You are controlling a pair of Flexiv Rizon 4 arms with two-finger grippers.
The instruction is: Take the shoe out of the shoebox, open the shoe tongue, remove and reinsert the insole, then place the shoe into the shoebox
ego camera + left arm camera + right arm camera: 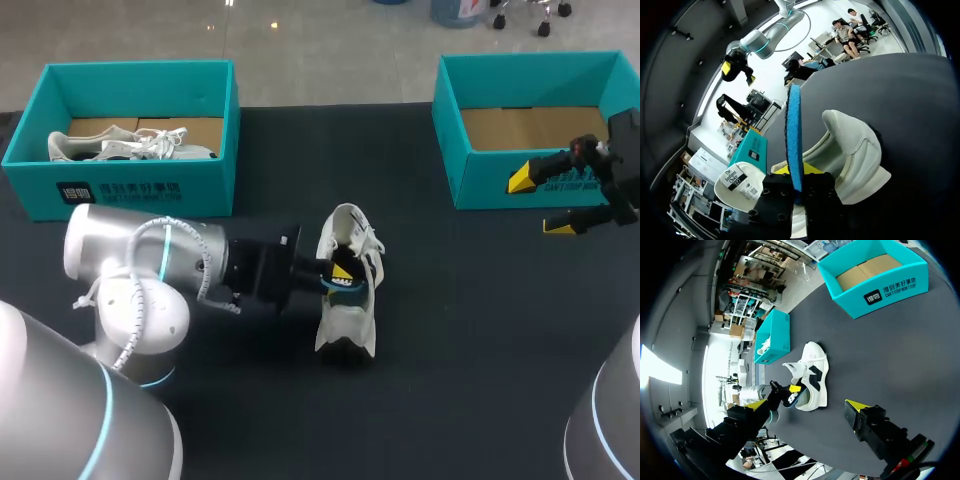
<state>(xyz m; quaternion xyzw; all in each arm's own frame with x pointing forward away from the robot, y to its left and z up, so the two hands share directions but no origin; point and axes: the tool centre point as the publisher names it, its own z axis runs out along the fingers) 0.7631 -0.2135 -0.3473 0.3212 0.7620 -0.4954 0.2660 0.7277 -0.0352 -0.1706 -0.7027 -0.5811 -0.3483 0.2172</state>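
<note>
While tight on one insole [794, 140], left end effector [342, 272]; right end effector [540, 203] agape; two shoeboxes [130, 190] [485, 180].

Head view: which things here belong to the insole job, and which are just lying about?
In the job: white shoe; blue insole, gripped by the left gripper; empty teal shoebox, probably the shoe's.
Lying about: other teal shoebox with pale shoes inside; right gripper, open and holding nothing, near the empty box.

Left hand [340, 272] clamped, right hand [540, 203] spread open.
</note>
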